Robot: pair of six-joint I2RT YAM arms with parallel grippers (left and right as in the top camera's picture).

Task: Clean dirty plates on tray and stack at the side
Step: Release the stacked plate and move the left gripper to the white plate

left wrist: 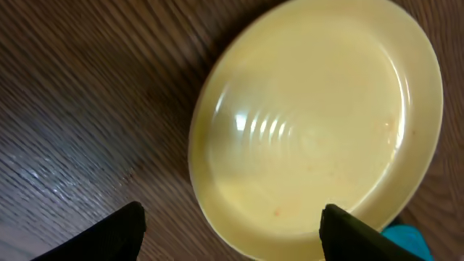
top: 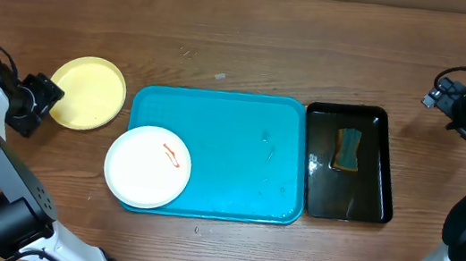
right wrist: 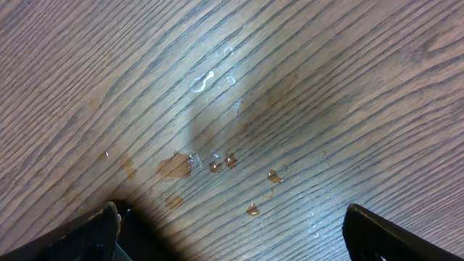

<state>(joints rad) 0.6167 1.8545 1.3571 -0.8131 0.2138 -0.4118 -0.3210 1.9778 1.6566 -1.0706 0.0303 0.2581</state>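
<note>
Just one yellow plate [top: 87,93] beside tray [top: 238,158], one white plate [top: 147,166] seemingly overhanging it, left hand [left wrist: 232,214], right hand [right wrist: 232,214] spread.

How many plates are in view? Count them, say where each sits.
2. The yellow plate lies on the table left of the turquoise tray; the smeared white plate overhangs the tray's near-left corner. One could be hidden underneath.

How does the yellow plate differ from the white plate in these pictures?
Colour: the yellow plate is pale yellow; the white plate is white.
Place: the yellow plate lies on the wooden table, left of the turquoise tray; the white plate sits on the tray's left end, overhanging its edge.
Dirt: the white plate bears an orange smear; the yellow plate shows no such streak.
Both are round, shallow and of like size.
</note>
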